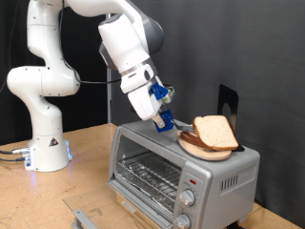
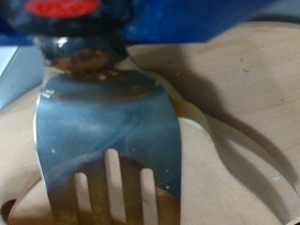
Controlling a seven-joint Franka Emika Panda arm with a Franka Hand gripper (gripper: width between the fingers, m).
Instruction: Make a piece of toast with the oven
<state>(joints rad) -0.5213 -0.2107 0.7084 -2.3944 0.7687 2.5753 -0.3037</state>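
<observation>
The silver-grey oven stands at the exterior view's lower right, its door dropped open and its wire rack bare. On its roof a round wooden plate carries two stacked bread slices; I cannot tell which one is the piece of toast. My gripper hangs just left of the plate, shut on a metal fork whose tip points down at the slices' near edge. In the wrist view the metal fork fills the frame over a tan surface.
Round knobs sit on the oven's right front. The robot's white base stands on the wooden table at the exterior view's left. A black backdrop closes the rear, and a dark upright object stands behind the plate.
</observation>
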